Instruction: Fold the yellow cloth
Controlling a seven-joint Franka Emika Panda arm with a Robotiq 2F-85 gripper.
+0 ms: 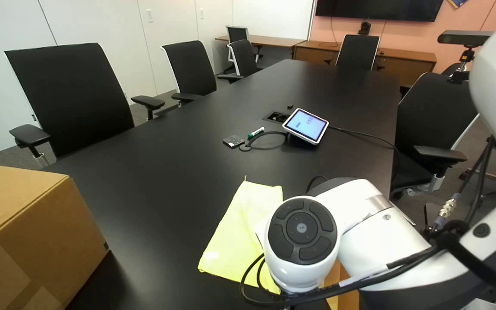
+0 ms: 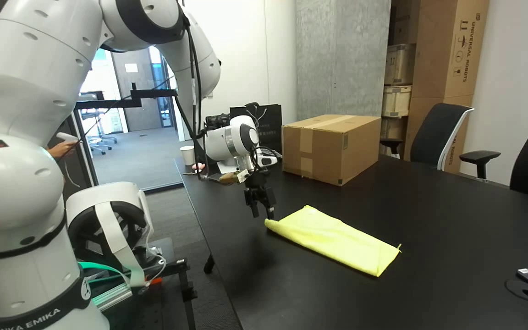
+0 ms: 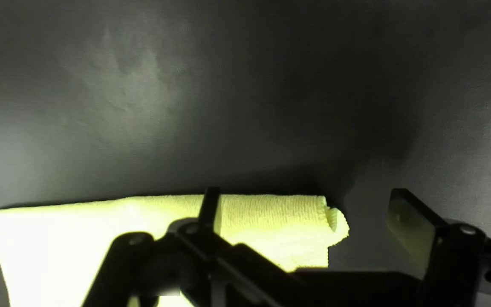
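Black fingers are looming closest in the wrist view, the gripper holding them wide apart, one above the yellow cloth, one beyond its corner. That cloth is lying with its curled end facing the robot-side edge of the desk, a strip of desk running between. In an exterior view, the cardboard box is standing by the left edge, well apart, and the tablet is sitting farther off, between the long edges.
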